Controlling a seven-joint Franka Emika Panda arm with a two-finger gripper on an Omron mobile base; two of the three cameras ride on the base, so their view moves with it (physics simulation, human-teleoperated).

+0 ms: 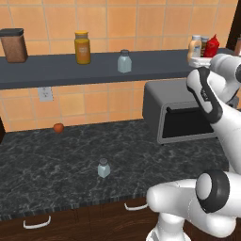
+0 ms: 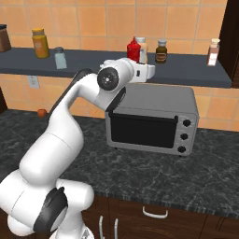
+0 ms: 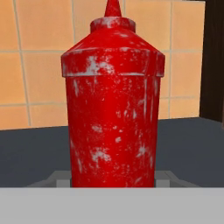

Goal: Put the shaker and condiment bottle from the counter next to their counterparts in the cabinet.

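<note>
Two of the task's things sit well apart. We see the condiment bottle (image 3: 113, 100) upright between the jaws of the gripper (image 2: 140, 70), whose tips flank its base in the hand view; the jaws grip it, up at the cabinet (image 1: 61, 70), the long dark shelf on the orange tiled wall. In the left base view the red bottle stands at the shelf's right end, just beside the beige squeeze bottle (image 1: 194, 47), with a dark-capped jar (image 1: 204, 44) between or behind them; we cannot tell whether it rests on the shelf or hangs just above it. The shaker (image 1: 103, 168) stands upright on the counter (image 1: 56, 179), near its front edge and left of the grey microwave (image 2: 151, 119). Its twin, the larger pale shaker (image 1: 124, 61), stands mid-shelf, right of an amber jar (image 1: 82, 47) and a brown canister (image 1: 13, 45) at the left end. One small orange fruit (image 1: 58, 127) lies at the counter's back edge by the wall.
</note>
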